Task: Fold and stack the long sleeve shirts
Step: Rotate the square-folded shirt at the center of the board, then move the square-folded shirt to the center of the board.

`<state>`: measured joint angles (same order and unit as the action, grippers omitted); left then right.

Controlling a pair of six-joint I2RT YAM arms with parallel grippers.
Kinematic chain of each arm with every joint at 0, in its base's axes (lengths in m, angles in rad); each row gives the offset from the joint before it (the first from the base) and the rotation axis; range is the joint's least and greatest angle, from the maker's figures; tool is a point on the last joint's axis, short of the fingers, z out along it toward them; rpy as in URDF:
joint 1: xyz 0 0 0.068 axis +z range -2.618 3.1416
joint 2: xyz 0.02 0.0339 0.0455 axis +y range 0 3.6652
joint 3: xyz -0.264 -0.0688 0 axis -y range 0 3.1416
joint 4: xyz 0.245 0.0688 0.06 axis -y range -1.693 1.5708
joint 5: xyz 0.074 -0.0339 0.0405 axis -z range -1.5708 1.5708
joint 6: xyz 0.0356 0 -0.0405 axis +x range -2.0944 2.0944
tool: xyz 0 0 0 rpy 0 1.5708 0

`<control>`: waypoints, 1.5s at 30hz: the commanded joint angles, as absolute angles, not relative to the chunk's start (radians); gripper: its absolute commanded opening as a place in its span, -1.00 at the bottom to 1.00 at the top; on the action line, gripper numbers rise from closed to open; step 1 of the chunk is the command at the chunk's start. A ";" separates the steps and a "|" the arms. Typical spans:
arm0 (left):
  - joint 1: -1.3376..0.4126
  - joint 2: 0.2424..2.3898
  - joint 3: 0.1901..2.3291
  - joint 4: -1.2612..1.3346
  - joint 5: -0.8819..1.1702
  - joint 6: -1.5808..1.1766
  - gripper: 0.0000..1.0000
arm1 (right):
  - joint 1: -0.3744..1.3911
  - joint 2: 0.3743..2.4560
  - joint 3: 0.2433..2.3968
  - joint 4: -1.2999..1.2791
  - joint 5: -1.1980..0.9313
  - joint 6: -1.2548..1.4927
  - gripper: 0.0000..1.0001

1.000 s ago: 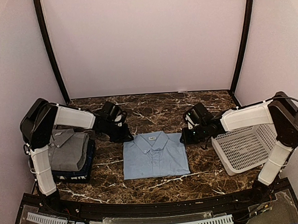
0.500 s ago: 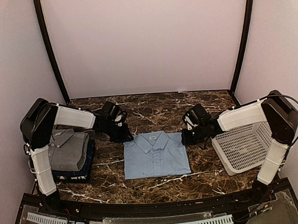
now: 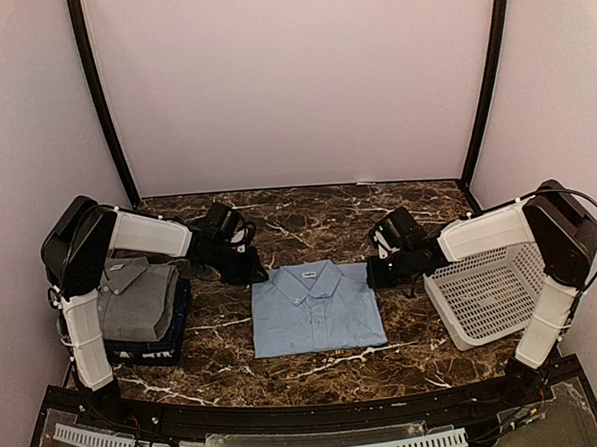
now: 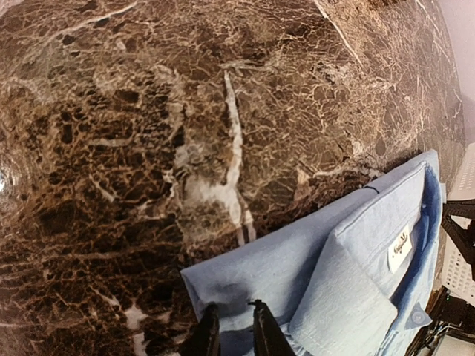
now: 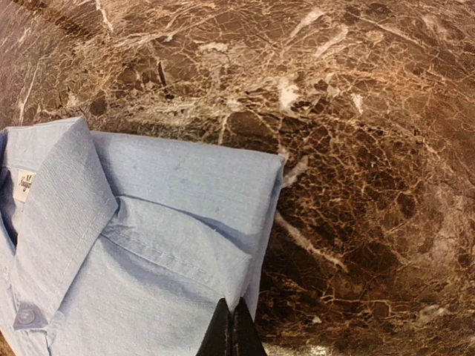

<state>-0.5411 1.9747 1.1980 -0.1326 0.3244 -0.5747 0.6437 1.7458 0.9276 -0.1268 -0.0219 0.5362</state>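
A light blue button-front long sleeve shirt (image 3: 318, 310) lies folded flat, collar to the back, in the middle of the marble table. My left gripper (image 3: 255, 275) is at its back left shoulder corner; in the left wrist view its fingers (image 4: 234, 305) stand close together, slightly parted over the blue cloth (image 4: 326, 259). My right gripper (image 3: 374, 276) is at the back right corner, its fingertips (image 5: 234, 304) pressed together on the folded edge of the shirt (image 5: 148, 222). At the left, a folded grey collared shirt (image 3: 137, 297) rests on a dark navy one (image 3: 179, 320).
A white plastic lattice basket (image 3: 488, 296) stands at the right, under my right arm. Dark posts rise at the table's back corners, and a black rail runs along the near edge.
My right gripper has closed on the shirt's right edge. The blue shirt has shifted slightly to the right.
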 commanded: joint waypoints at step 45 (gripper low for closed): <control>-0.534 1.227 0.983 -0.507 0.145 -0.559 0.32 | 0.864 2.032 1.243 -0.193 -0.085 0.464 0.25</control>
